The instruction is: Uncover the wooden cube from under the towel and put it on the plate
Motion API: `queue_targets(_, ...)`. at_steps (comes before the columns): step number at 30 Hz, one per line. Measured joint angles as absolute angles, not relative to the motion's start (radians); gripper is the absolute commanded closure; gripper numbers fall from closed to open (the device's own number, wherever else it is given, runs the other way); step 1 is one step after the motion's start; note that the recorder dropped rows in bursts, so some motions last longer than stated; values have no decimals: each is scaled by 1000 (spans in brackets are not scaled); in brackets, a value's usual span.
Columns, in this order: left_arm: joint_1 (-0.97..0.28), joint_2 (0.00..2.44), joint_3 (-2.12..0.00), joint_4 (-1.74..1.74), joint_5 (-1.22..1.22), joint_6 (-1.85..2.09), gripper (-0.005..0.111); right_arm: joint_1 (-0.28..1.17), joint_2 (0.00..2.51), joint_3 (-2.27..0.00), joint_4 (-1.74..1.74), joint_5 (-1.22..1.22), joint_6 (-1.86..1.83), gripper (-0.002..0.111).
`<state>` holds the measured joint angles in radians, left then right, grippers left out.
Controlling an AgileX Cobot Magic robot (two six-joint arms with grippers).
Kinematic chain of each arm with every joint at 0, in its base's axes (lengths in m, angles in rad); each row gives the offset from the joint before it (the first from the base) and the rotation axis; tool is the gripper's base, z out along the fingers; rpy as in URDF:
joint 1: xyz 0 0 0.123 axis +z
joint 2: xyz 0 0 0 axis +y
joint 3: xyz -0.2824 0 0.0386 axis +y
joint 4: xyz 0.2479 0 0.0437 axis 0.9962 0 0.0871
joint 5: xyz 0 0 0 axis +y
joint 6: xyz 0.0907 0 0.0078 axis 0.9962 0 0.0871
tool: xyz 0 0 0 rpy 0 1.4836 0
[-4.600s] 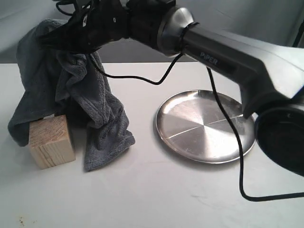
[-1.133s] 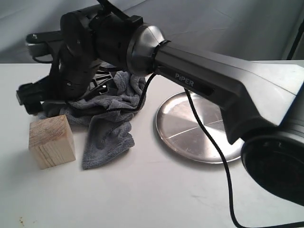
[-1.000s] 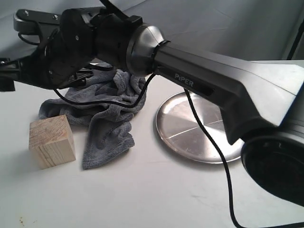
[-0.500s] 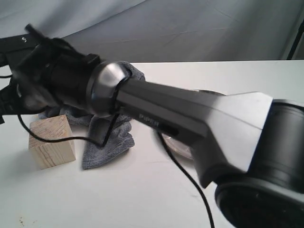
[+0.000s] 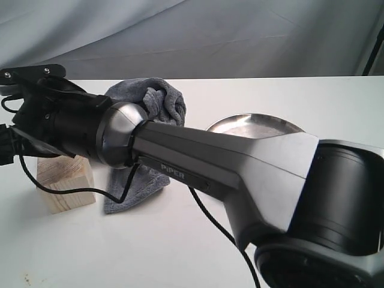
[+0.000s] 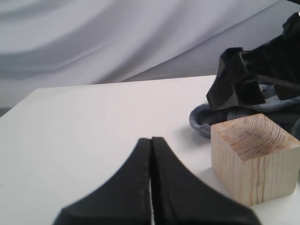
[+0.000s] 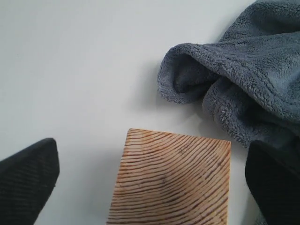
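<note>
The wooden cube (image 5: pixel 63 187) stands uncovered on the white table at the left; its grained top (image 7: pixel 173 178) shows in the lower middle of the right wrist view. My right gripper (image 5: pixel 33 129) has reached across and hovers just over it, open, with one finger (image 7: pixel 29 176) on each side of the cube (image 6: pixel 253 159) and no contact visible. The dark grey towel (image 5: pixel 157 102) lies heaped behind and beside the cube, and shows again as the towel (image 7: pixel 243 79). My arm partly hides the plate (image 5: pixel 258 123). My left gripper (image 6: pixel 151 140) is shut and empty, well above the table, away from the cube.
The right arm's long grey link (image 5: pixel 240 162) crosses the whole middle of the exterior view, with a black cable (image 5: pixel 210 216) hanging beneath. A grey cloth backdrop (image 5: pixel 240 36) closes the far side. White tabletop (image 6: pixel 84 122) lies to the cube's left.
The right gripper let go of the towel, which dropped in a heap behind the cube. The arm then swung left and down over the cube, now hiding much of the plate.
</note>
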<state>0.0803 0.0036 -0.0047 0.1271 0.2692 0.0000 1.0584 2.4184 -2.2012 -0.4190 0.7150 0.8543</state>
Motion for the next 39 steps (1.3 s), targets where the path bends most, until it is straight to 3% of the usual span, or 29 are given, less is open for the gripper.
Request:
queue_targets(9,80,4,-5,127,269,0,107,1058,2431,-2201,-448,809,833,3)
queue_targets(39,80,4,-5,127,269,0,107,1081,2540,-2201,-356,786,825,3)
